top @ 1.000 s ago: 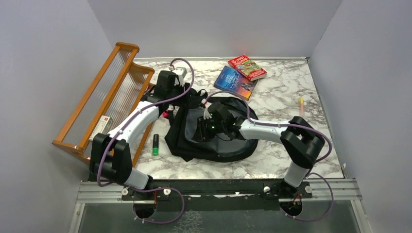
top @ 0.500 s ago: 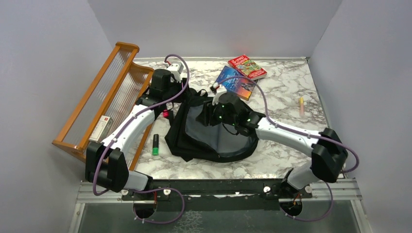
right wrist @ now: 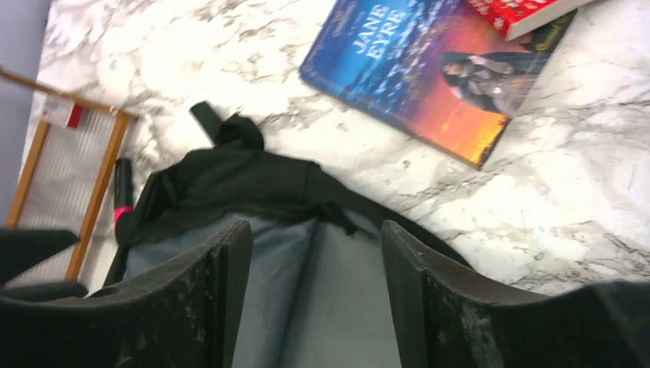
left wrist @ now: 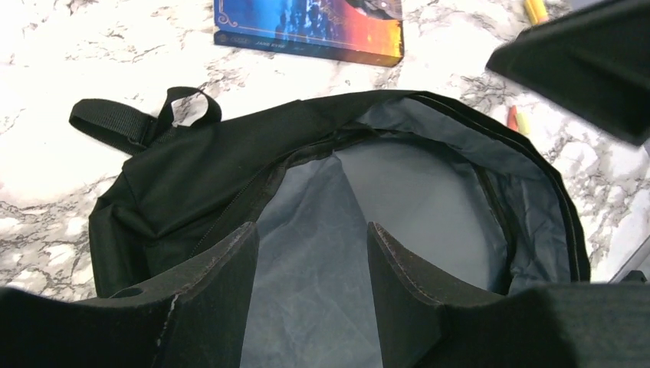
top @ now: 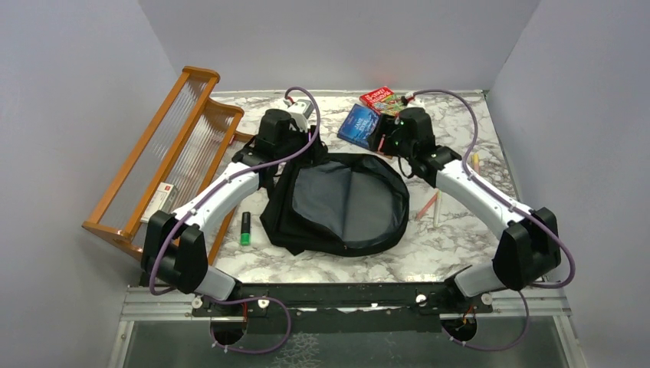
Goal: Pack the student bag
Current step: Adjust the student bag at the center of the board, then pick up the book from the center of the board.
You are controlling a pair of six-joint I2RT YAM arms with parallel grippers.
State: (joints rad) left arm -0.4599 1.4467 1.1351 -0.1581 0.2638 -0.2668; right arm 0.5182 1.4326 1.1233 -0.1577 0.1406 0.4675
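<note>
- The backpack point(top: 337, 207) lies flat in the middle of the table point(top: 345, 268). Its mouth is open toward the far side with the grey lining showing, and nothing is visible inside.
- The left gripper point(left wrist: 310, 284) hovers over that mouth, its fingers spread and empty, so nothing props the opening. The soft flap could sag shut, and a book pushed against it would bunch the fabric or shove the whole bag along.
- The right gripper point(right wrist: 314, 299) is likewise spread and empty, above the bag's far rim and near the blue book point(right wrist: 429, 77). That book lies flat on the marble, so the fingers may skid off the cover or scrape the table rather than get under an edge.
- The red book point(right wrist: 521, 11) touches or overlaps one corner of the blue one, so lifting the blue one could drag it along.
- Both wrists crowd the same far rim, and a reach by either arm risks bumping the other.
- The top loop point(left wrist: 184, 103) lies loose nearby and could snag a finger.
- The green marker point(top: 245, 228) and the pencils point(top: 427, 205) are round and could roll away if nudged.
</note>
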